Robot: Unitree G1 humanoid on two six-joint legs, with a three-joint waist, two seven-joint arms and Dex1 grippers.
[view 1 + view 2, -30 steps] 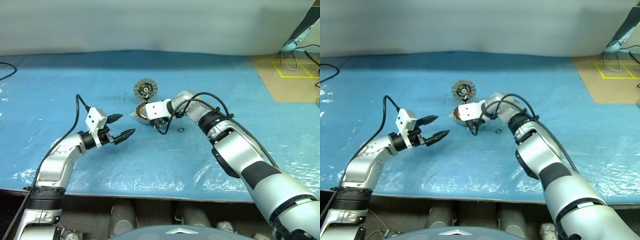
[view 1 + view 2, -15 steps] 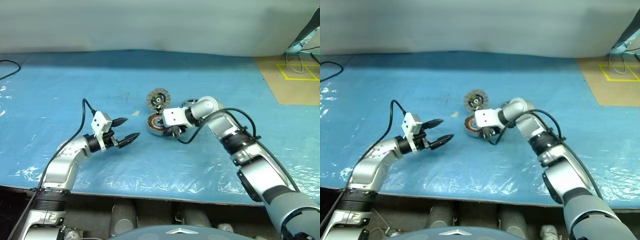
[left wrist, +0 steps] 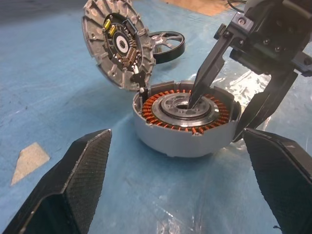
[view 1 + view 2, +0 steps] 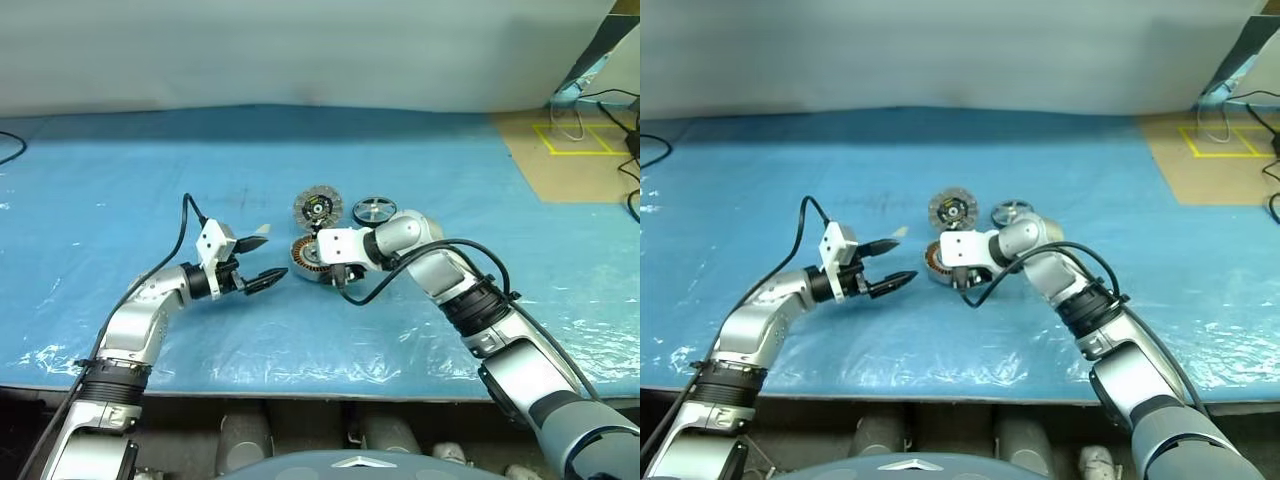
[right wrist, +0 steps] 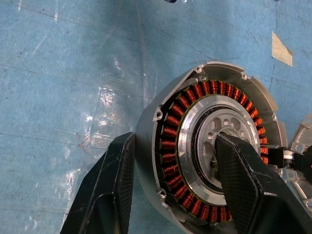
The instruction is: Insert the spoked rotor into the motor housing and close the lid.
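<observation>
One motor housing [image 3: 185, 127] flat, windings up, lid [image 3: 118, 44] tilted upright

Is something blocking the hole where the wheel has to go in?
Yes. The right tool grips the housing, one finger down in its centre. The rotor lies on the table behind; the lid stands open.

The right gripper [image 4: 336, 272] has drawn the motor housing [image 4: 312, 256] nearer, uncovering the spoked rotor [image 4: 374, 211] lying behind the arm
</observation>
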